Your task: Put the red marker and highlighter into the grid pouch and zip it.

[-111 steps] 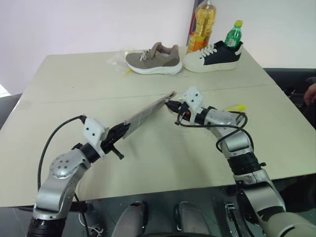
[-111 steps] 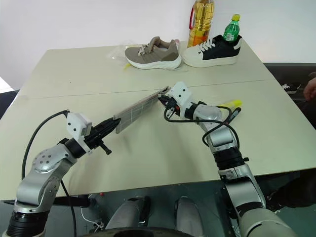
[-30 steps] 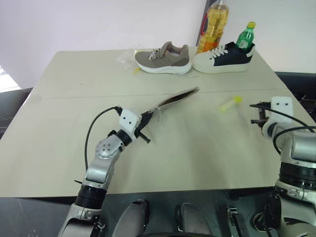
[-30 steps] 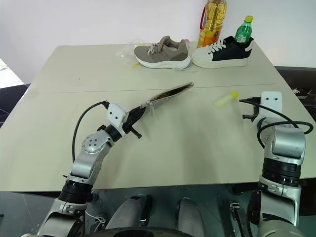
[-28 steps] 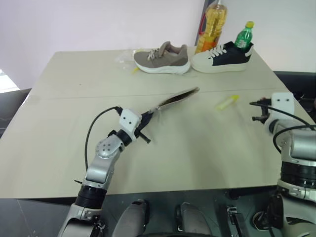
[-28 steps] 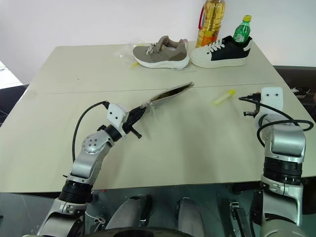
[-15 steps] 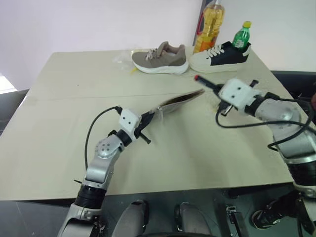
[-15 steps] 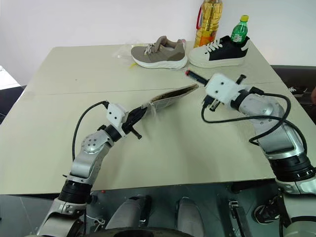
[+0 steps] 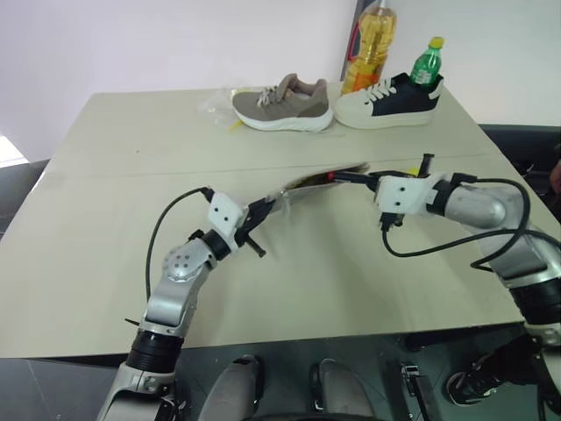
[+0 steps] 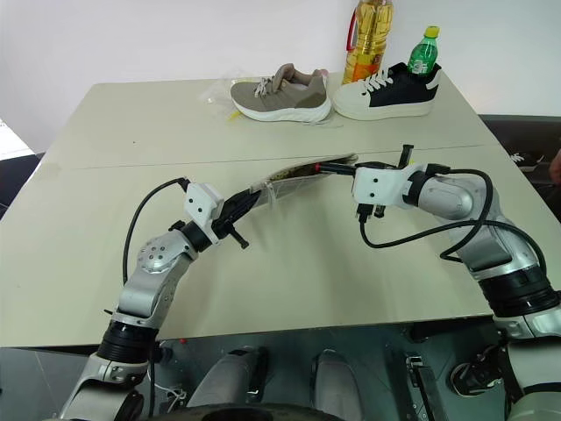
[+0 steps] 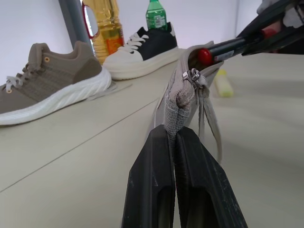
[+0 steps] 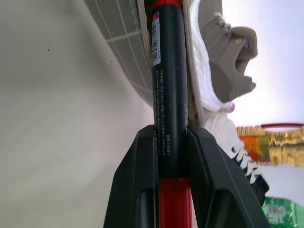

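Marker [image 12: 169, 90] is being held between right fingers [image 12: 137, 190], tip at the pouch [image 10: 294, 181] mouth; pouch is being pinched by shut left fingers [image 11: 156, 190] above the counter [image 9: 351, 281]. Misalignment risks snagging the zipper.

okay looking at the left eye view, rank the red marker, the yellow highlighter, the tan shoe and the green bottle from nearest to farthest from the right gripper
1. Red marker: clamped in the right gripper, its tip at the pouch mouth.
2. Yellow highlighter: on the table just behind the gripper.
3. Tan shoe: at the far edge, off to the left.
4. Green bottle: standing in the black-and-white shoe, far right corner.

The last two are fairly close to call.
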